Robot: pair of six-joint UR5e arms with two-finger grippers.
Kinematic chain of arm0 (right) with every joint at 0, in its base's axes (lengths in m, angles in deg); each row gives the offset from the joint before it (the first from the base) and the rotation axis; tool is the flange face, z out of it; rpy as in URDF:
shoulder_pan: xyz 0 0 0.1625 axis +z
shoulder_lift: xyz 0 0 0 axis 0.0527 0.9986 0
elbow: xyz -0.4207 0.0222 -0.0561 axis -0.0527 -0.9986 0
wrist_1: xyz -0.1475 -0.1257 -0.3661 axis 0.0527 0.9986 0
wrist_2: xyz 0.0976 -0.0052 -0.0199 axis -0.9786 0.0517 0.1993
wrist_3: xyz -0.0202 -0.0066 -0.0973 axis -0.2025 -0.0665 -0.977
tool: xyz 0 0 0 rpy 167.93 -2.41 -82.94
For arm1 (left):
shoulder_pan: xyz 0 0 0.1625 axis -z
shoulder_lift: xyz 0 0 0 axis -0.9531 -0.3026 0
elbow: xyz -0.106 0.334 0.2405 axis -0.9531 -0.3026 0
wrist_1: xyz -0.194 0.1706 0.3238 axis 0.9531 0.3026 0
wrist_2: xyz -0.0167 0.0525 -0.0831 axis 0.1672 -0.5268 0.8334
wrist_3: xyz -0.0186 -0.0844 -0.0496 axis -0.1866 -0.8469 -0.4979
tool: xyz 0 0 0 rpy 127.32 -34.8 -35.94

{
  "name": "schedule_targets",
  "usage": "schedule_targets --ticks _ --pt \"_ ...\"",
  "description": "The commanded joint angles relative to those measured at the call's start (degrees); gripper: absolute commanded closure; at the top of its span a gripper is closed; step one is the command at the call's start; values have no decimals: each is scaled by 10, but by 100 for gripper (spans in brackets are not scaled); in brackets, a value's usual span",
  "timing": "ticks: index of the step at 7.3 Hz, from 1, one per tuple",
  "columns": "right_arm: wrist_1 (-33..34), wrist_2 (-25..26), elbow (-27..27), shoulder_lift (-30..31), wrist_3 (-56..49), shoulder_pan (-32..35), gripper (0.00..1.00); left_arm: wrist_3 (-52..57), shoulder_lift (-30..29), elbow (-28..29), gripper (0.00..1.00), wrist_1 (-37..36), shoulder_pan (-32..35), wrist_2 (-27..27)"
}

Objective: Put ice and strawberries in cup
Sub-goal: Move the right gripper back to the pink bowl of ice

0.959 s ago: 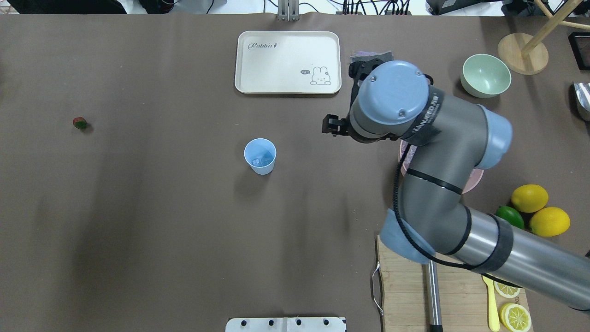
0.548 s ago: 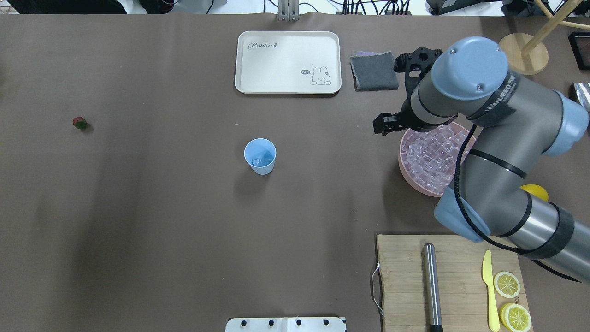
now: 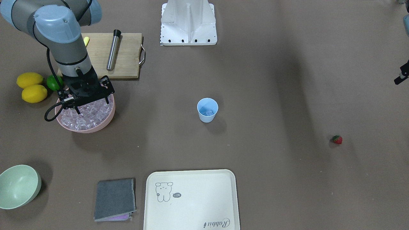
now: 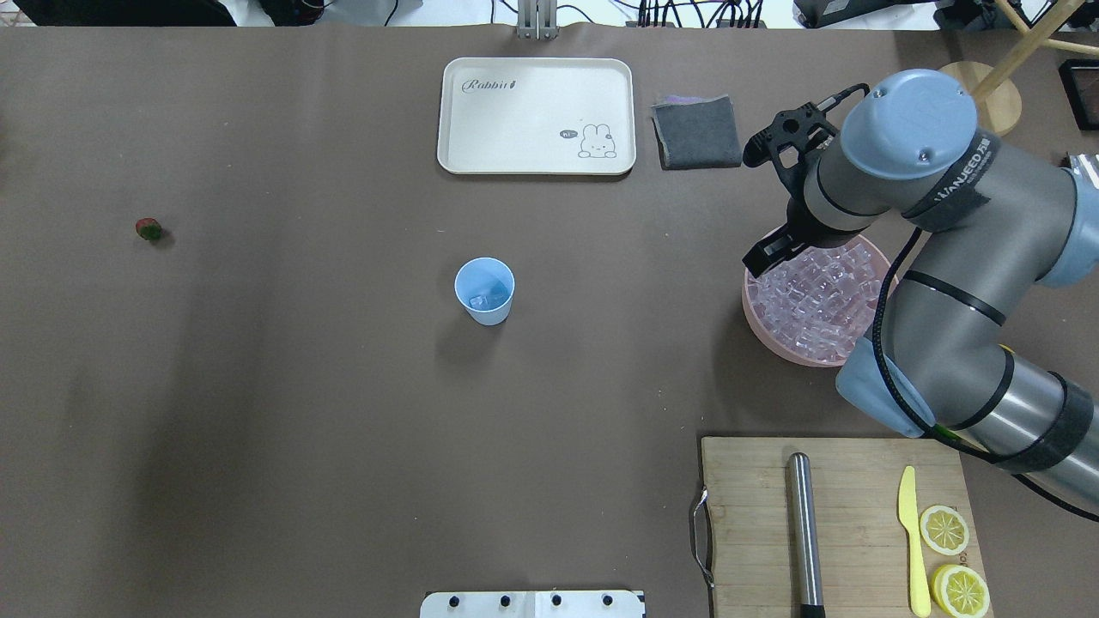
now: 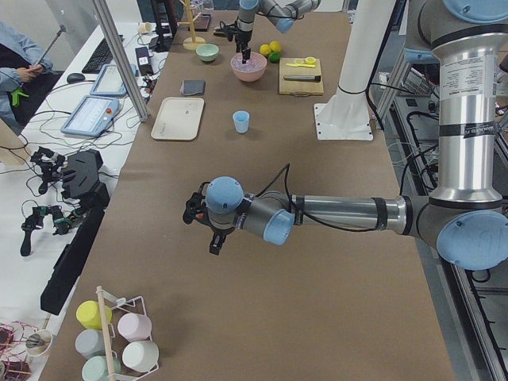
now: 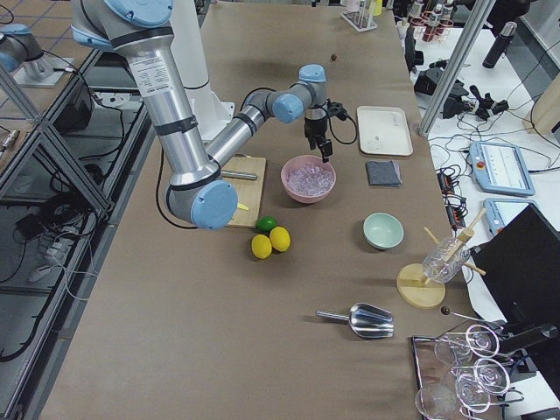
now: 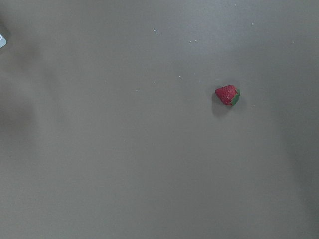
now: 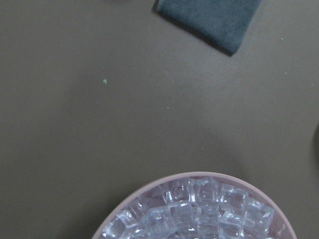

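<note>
Right gripper (image 3: 92, 108) hanging over ice (image 4: 816, 300) in pink bowl (image 4: 749, 309), fingers spread, pinching nothing. Cup (image 4: 485, 290) standing upright mid-table, holding some ice. In overhead view, strawberry (image 4: 148, 228) lying at cup's 9 o'clock, well apart. Left gripper (image 3: 401, 76) showing only partly; cannot tell pincer state.

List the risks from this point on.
1. The right tool hangs open over the pink bowl. The ice is packed tight, so the tool may pinch two cubes or let one slip.
2. The cup is small and stands free, well away from the bowl. A dropped cube might miss it or tip it.
3. The strawberry is tiny and could roll when grasped.
</note>
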Motion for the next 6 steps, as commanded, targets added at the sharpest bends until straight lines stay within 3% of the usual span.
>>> schedule_targets --ticks 1,3,6 --pt "0 2 -20 3 -92 -9 11 0 0 -1 2 0 0 0" --pt "-1 -2 -25 2 -80 -17 10 0 0 -1 2 0 0 0" --pt "-79 -1 -71 3 -38 -25 15 0 0 0 2 0 0 0"
